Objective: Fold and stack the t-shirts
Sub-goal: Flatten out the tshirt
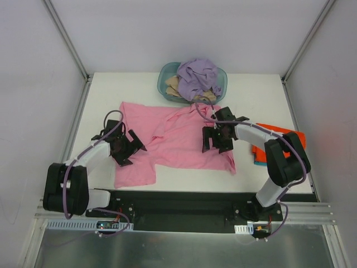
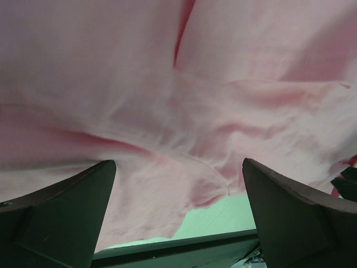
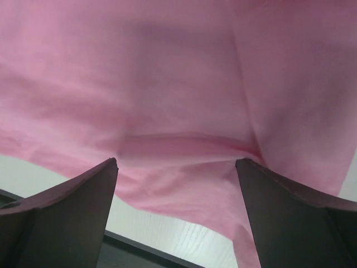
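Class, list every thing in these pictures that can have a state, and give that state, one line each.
basket: upright, holding shirts.
pink t-shirt: spread out, wrinkled, unfolded.
lavender t-shirt: crumpled in the basket.
tan t-shirt: crumpled beneath the lavender one.
orange-red t-shirt: looks folded, top of a stack.
teal t-shirt: under the orange-red one, mostly hidden.
left claw: open, above pink cloth.
right claw: open, above pink cloth.
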Tool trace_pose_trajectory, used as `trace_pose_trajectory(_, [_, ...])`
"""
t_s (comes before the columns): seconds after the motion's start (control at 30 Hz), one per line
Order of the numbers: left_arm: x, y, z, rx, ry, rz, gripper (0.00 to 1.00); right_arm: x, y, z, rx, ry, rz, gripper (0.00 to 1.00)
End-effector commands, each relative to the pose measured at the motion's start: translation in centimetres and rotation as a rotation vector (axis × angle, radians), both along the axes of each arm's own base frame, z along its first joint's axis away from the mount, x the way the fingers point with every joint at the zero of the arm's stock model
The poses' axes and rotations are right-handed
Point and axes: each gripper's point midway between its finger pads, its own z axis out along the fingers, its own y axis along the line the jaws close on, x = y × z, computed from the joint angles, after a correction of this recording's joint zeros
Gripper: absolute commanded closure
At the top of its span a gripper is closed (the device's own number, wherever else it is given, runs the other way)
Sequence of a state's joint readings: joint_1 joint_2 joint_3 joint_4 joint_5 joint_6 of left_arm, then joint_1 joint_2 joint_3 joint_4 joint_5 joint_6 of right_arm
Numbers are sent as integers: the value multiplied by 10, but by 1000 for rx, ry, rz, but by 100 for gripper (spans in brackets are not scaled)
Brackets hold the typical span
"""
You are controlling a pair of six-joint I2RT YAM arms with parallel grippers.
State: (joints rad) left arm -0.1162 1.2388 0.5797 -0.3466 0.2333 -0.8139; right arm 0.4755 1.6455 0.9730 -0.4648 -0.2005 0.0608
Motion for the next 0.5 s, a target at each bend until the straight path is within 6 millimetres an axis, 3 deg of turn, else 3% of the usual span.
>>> trace_pose_trajectory(0.0, [30, 11, -7, 89, 0, -28, 1, 42, -14, -7, -24, -31, -103, 7])
trace_pose_trajectory(0.17, [66, 9, 8, 104, -52, -66, 1, 79, -27, 13, -55, -124, -127, 7])
trace_pose_trajectory(0.27, [79, 2, 24, 73, -96, -86, 1, 82, -24, 28, -31, -150, -103, 7])
trace_pose_trajectory(0.37, [74, 0, 36, 54, -134, -88, 1, 74, -17, 48, 31, -177, -79, 7])
trace_pose_trajectory(0.47, [49, 7, 51, 75, -164, -65, 1, 55, -18, 65, 64, -218, -29, 6])
